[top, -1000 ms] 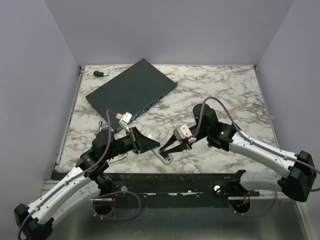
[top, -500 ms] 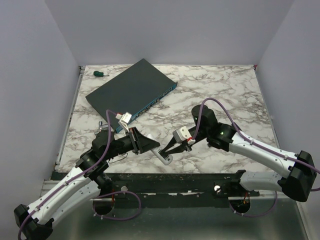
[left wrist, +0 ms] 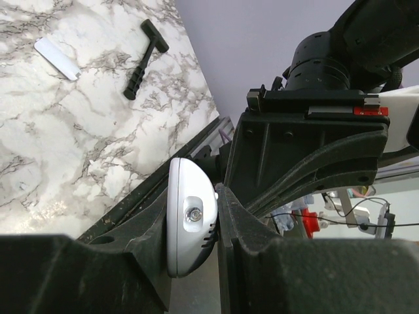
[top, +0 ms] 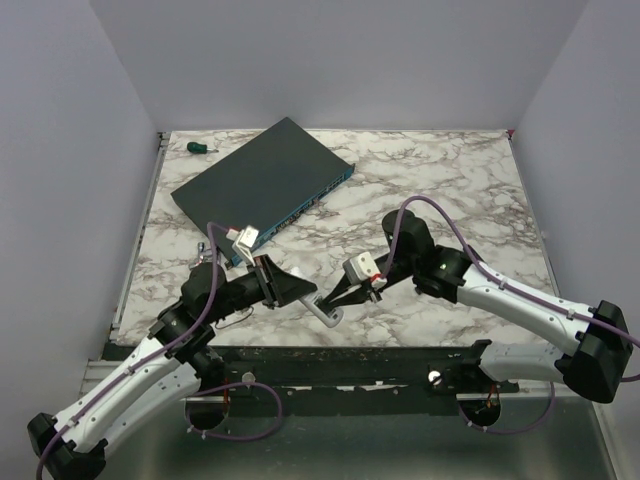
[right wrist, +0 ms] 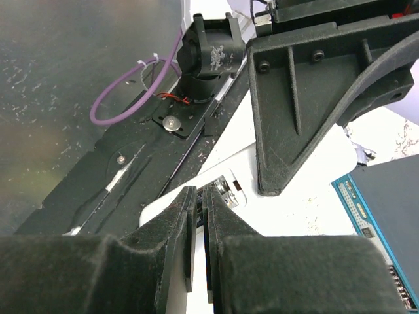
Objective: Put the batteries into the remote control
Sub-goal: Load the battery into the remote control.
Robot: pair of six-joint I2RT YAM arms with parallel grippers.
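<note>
The white remote control [top: 327, 314] is held off the table near the front edge, clamped end-on between my left gripper's [top: 306, 292] fingers; its rounded end shows in the left wrist view [left wrist: 190, 226]. In the right wrist view its back [right wrist: 308, 216] faces up, with the open battery compartment [right wrist: 227, 188] and a metal spring showing. My right gripper [top: 336, 298] has its jaws nearly together, with the tips [right wrist: 198, 193] at the compartment. No battery is clearly visible. A white flat strip [left wrist: 57, 59], possibly the battery cover, lies on the marble.
A large dark network box [top: 262, 190] lies at the back left. A small green object [top: 197, 147] sits in the far left corner. A black T-shaped tool [left wrist: 145, 59] lies near the white strip. The table's dark front rail [top: 400, 355] is just below the grippers.
Both grippers and the remote have shifted slightly left; the right fingertips stay at the remote. My right gripper has also closed a little further. Otherwise nothing has changed.
</note>
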